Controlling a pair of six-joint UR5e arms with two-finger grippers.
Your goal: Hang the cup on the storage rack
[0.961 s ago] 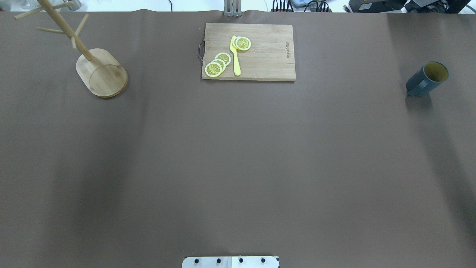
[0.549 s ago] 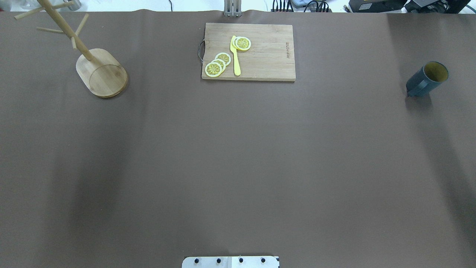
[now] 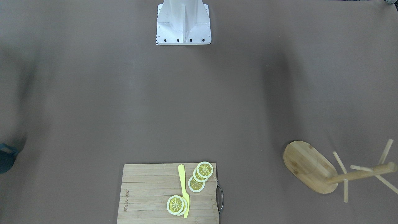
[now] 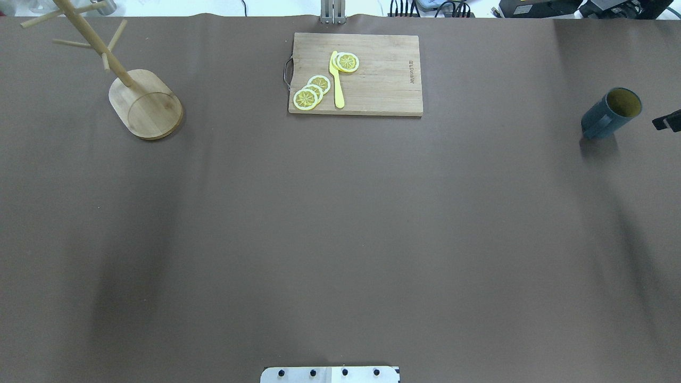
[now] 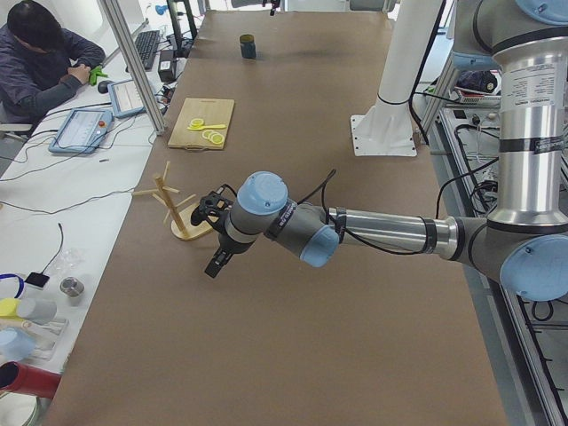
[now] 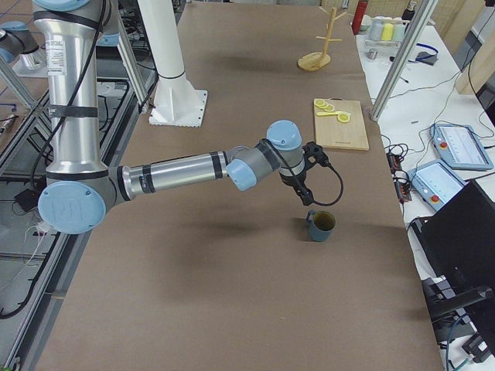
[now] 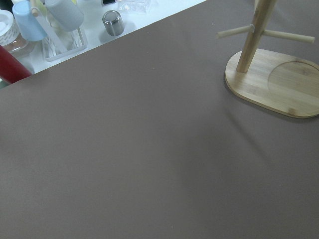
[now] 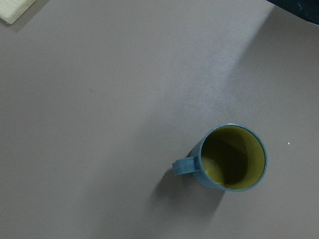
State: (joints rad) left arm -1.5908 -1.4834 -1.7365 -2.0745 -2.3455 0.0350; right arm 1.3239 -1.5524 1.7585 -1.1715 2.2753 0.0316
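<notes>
The blue-grey cup [image 4: 612, 113] with a yellow inside stands upright at the table's far right, with its handle toward the table's middle. It also shows in the right wrist view [image 8: 232, 157], the exterior right view [image 6: 320, 225] and the front view [image 3: 5, 158]. The bamboo storage rack [image 4: 146, 103] stands at the far left, also in the left wrist view [image 7: 274, 79]. My right gripper [image 6: 305, 199] hovers just above and beside the cup; it is open. My left gripper [image 5: 216, 262] hangs above the table near the rack [image 5: 182, 209]; its jaws are open too.
A bamboo cutting board [image 4: 355, 74] with lemon slices and a yellow knife [image 4: 337, 80] lies at the far middle. The white robot base [image 3: 183, 21] stands at the near edge. Bottles and cups [image 7: 65, 15] sit beyond the table's far edge, toward the left. An operator [image 5: 40, 53] sits at a side desk.
A dark part of my right gripper has come into the overhead view at the right edge, next to the cup. The cup, rack and board have not moved.
</notes>
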